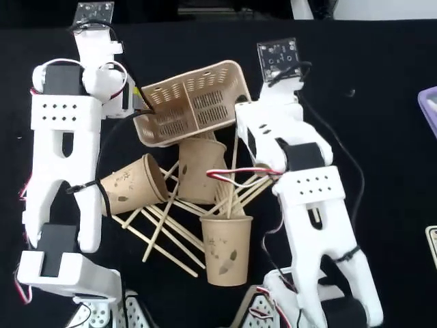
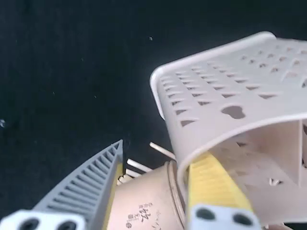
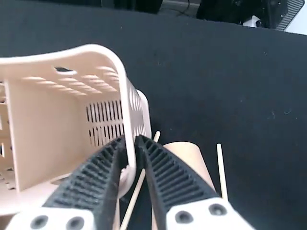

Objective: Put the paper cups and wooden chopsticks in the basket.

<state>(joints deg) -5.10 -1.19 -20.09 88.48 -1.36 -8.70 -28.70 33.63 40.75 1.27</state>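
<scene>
Paper cups (image 1: pixel 226 249), four, and wooden chopsticks (image 1: pixel 157 229): loose on the black table (image 1: pixel 382 137), none in the tipped basket (image 1: pixel 198 102). Right gripper (image 3: pixel 130 140) pinches the basket wall; left gripper (image 2: pixel 158 153) is spread, one finger inside the rim. Step, judged: righting the basket; it needs setting level before loading. Purple object (image 1: pixel 429 109) at the table edge.

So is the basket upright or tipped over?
Tipped: the basket leans on its side over a cup, its opening sideways, right gripper clamped on its wall.
</scene>
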